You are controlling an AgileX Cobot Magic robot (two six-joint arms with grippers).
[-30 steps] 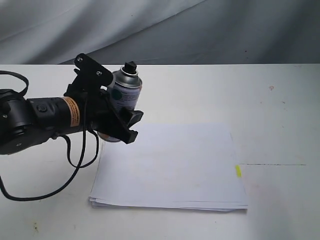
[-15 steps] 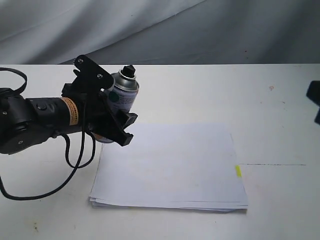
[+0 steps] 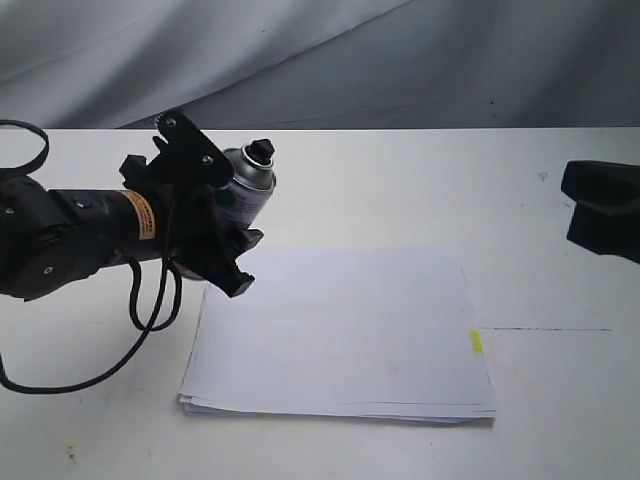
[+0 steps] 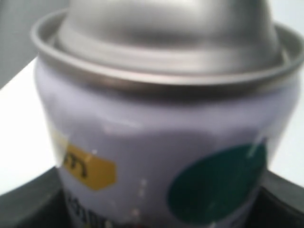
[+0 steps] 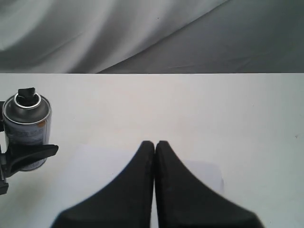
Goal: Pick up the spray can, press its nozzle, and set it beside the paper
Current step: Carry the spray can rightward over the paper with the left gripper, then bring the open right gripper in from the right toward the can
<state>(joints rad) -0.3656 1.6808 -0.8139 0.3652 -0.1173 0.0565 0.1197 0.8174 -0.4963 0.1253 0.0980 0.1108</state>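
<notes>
Clearly the left gripper (image 3: 232, 240) is clamped round the small silver-topped cylindrical spray can with a lilac dotted label (image 3: 245, 192). It holds the can clearly tilted, top leaning to the right, at the far left corner of the thin white paper stack (image 3: 340, 330). The tiny black plastic nozzle (image 3: 263, 150) faces up, uncovered. The right gripper (image 3: 600, 212), fingers pressed together, hangs well apart at the right; being free, it would cross open white table (image 3: 420, 185) leftward to press down.
</notes>
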